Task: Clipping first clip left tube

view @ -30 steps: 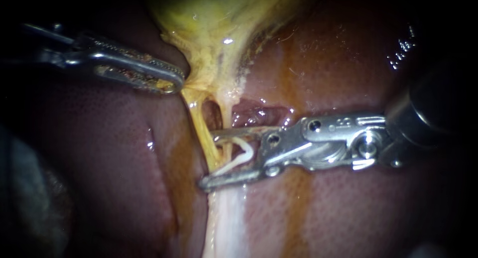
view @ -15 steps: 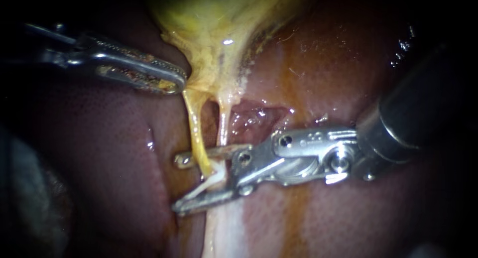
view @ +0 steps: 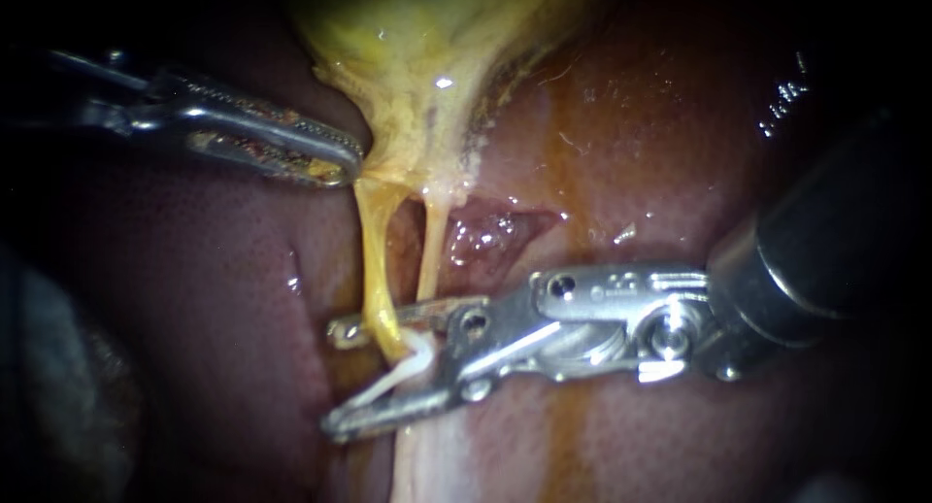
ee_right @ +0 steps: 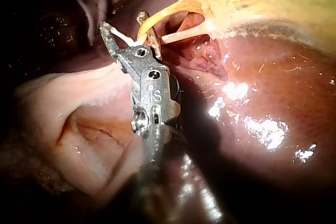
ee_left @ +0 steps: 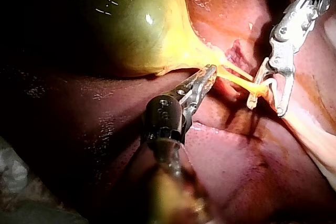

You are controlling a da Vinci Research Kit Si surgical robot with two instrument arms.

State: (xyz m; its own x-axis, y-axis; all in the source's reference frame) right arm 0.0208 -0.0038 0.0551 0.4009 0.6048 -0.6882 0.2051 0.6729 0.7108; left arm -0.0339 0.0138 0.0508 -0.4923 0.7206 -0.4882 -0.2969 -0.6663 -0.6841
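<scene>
My left instrument (view: 335, 163) comes in from the left, its jaws shut on the yellow neck of the gallbladder (view: 417, 56), holding it taut. Two thin tubes run down from that neck: the yellow left tube (view: 374, 270) and the paler right tube (view: 427, 251). My right instrument (view: 335, 379) stands with jaws open and a white clip (view: 403, 372) seated between them. The left tube's lower end lies inside that open clip; both jaw tips reach past it. The right wrist view shows the same: clip (ee_right: 123, 38), left tube (ee_right: 163, 14).
Dark red liver (view: 680, 124) surrounds the tubes. A pale band of tissue (view: 437, 454) runs down below the right instrument's jaws. A raw wet pocket (view: 485, 231) lies just right of the tubes. In the left wrist view the green gallbladder (ee_left: 131, 24) bulges behind my left instrument (ee_left: 207, 74).
My right instrument has slid left and down across the tubes, so its open jaws and clip now straddle the left tube. The left instrument has held still.
</scene>
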